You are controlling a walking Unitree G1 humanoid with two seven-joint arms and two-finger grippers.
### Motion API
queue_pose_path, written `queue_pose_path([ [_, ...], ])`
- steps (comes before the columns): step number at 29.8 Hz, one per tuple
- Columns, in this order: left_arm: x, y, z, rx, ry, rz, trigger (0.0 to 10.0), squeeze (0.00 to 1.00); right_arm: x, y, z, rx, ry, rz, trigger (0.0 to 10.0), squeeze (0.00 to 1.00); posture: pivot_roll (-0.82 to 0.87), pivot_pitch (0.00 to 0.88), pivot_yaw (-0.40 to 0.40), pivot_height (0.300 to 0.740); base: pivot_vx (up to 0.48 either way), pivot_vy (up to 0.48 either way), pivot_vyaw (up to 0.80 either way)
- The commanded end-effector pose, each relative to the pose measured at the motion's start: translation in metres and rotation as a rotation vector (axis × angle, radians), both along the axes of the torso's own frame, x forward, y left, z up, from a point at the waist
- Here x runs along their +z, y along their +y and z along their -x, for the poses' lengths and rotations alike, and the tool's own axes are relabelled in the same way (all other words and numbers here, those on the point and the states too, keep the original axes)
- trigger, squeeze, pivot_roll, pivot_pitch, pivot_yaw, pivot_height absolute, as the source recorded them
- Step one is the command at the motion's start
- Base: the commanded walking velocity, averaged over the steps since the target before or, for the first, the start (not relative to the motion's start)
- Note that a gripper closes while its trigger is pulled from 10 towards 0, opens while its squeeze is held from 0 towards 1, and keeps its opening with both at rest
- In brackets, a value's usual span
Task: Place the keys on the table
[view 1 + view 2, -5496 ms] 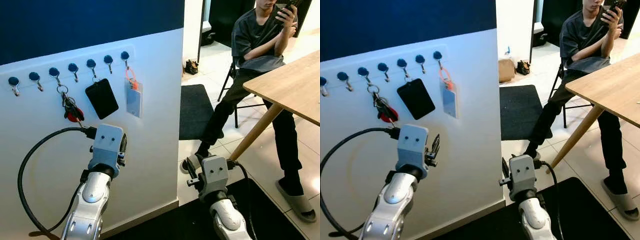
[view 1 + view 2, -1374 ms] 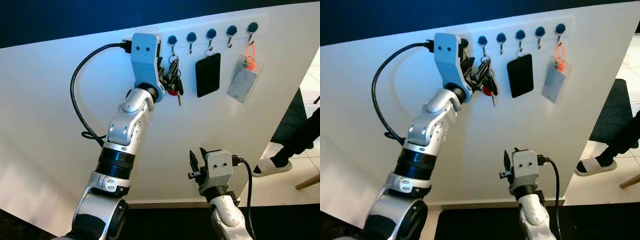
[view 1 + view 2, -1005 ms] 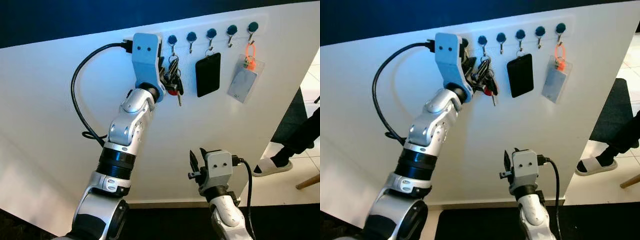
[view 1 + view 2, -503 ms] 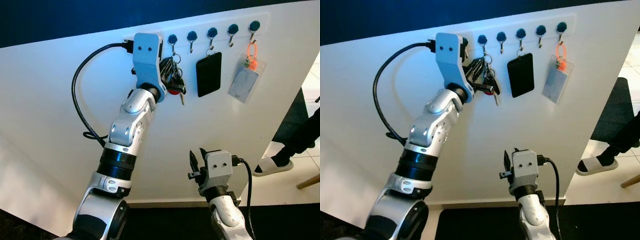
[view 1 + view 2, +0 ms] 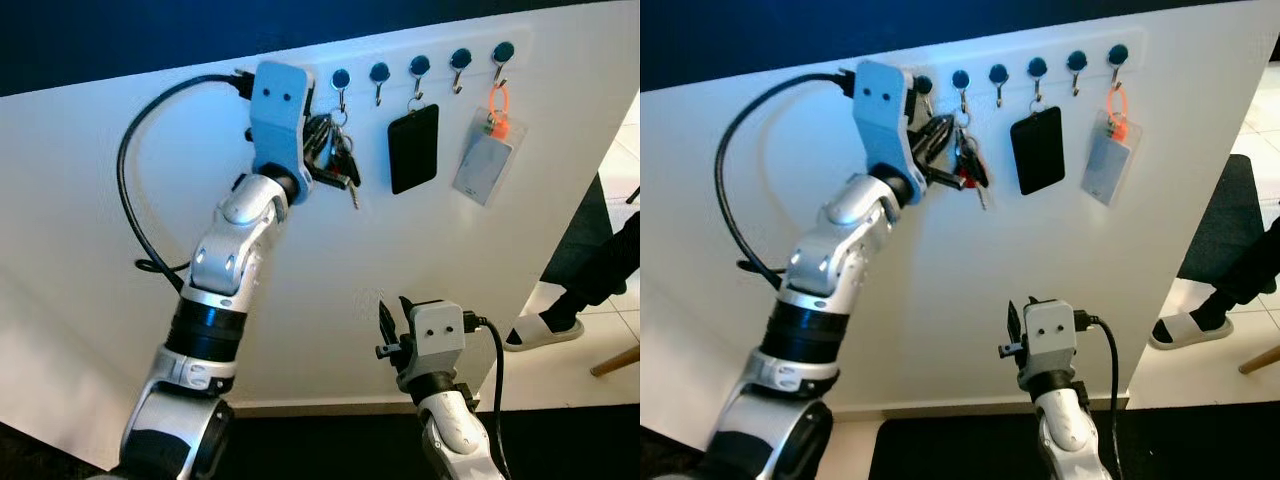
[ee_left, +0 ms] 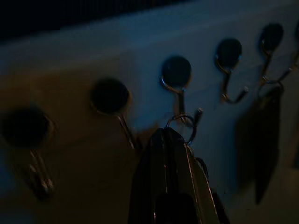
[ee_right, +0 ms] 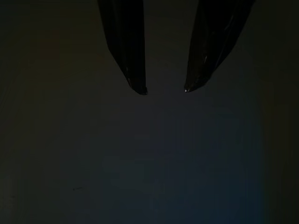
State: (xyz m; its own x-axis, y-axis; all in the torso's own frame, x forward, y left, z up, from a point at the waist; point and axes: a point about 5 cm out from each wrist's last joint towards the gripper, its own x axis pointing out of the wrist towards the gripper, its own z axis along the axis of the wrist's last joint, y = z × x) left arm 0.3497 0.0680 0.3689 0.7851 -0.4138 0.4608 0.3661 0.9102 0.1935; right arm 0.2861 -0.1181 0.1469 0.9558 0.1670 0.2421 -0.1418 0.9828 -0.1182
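White wall panel [image 5: 420, 280] under a dark blue band fills most of the room ahead, with a row of dark-capped hooks [image 5: 419, 66] running along its top edge toward the right corner. The keys [image 5: 338, 160] hang as a dark bunch with a bit of red from one of the hooks near the middle of that row, not on any table. The left gripper [image 5: 318, 158] is raised up against the panel at the bunch, its black fingers [image 6: 169, 177] pressed together on the keys just below their ring; in the left wrist view the ring sits looped at the hook right above the fingertips. A thick black cable [image 5: 135, 190] arcs out from the back of that wrist.

Next along the row hangs a black card holder [image 5: 412, 148], and beyond it a clear badge sleeve [image 5: 482, 167] on an orange loop, close to the panel's right edge. The right gripper [image 7: 163, 88] hangs low in front of the panel's bottom edge, idle, its two fingers spread apart with nothing between them. At the far right, past the panel's edge, a person's foot in a pale slipper [image 5: 545, 330] rests on the tiled floor [image 5: 600, 345].
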Motion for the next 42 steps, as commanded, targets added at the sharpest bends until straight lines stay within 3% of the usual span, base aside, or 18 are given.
queue_pose_path([
  [1,0.007,0.012,-0.002,0.074,-0.03,-0.036,10.0,0.0,-0.004,0.003,0.002,0.007,0.019,0.001,10.0,0.0,0.02,0.235,0.187,0.74,0.0,0.0,0.0],
  [9,0.011,0.006,-0.001,0.044,0.006,-0.024,10.0,0.0,-0.003,0.003,0.001,0.01,0.018,0.003,10.0,0.0,0.02,0.236,0.186,0.74,0.0,0.0,0.0],
  [21,0.029,0.011,0.012,-0.005,-0.084,0.03,10.0,0.0,-0.004,0.002,0.002,0.005,0.02,0.004,10.0,0.0,0.02,0.237,0.186,0.74,0.0,0.0,0.0],
  [33,0.028,0.007,0.025,-0.111,-0.115,0.031,10.0,0.0,-0.004,0.002,0.001,0.011,0.021,0.007,10.0,0.0,0.02,0.236,0.183,0.74,0.0,0.0,0.0],
  [37,0.007,0.004,0.034,-0.182,-0.076,0.009,10.0,0.0,-0.004,0.001,0.001,0.007,0.02,0.008,10.0,0.0,0.01,0.237,0.186,0.74,0.0,0.0,0.0],
  [38,-0.007,0.004,0.04,-0.214,-0.041,0.007,10.0,0.0,-0.004,0.0,0.002,0.004,0.02,0.009,10.0,0.0,0.01,0.236,0.187,0.74,0.0,0.0,0.0],
  [40,-0.009,0.004,0.041,-0.218,-0.035,0.007,10.0,0.0,-0.004,0.0,0.002,0.003,0.02,0.01,10.0,0.0,0.01,0.236,0.187,0.74,0.0,0.0,0.0],
  [42,-0.035,0.008,0.04,-0.165,0.037,0.038,10.0,0.0,-0.005,-0.002,0.003,-0.001,0.023,0.012,10.0,0.0,0.02,0.232,0.185,0.74,0.0,0.0,0.0],
])
